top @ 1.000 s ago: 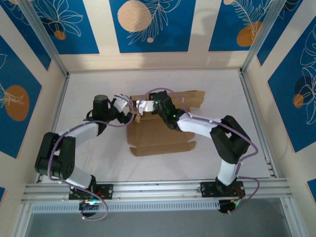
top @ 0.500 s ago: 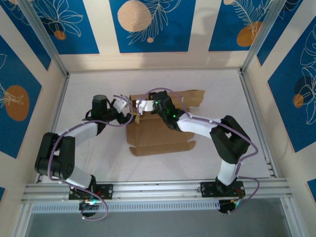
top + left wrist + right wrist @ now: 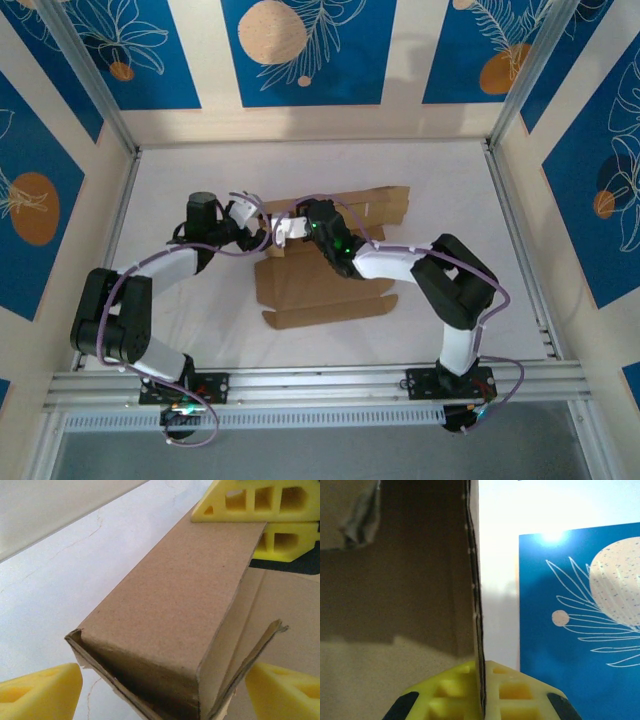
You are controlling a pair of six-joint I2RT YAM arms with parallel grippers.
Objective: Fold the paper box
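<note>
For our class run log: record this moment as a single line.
task: fold brown cardboard paper box | left gripper: open, straddling raised wall | right gripper: shut on that wall's edge | stage: partly folded

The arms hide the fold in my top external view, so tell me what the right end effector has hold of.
Observer: In its wrist view, the right end effector is shut on the thin edge of an upright panel of the paper box.
Operator: Now report the left one.
Observer: The left end effector is open, with one yellow fingertip on either side of the raised panel's near end.
</note>
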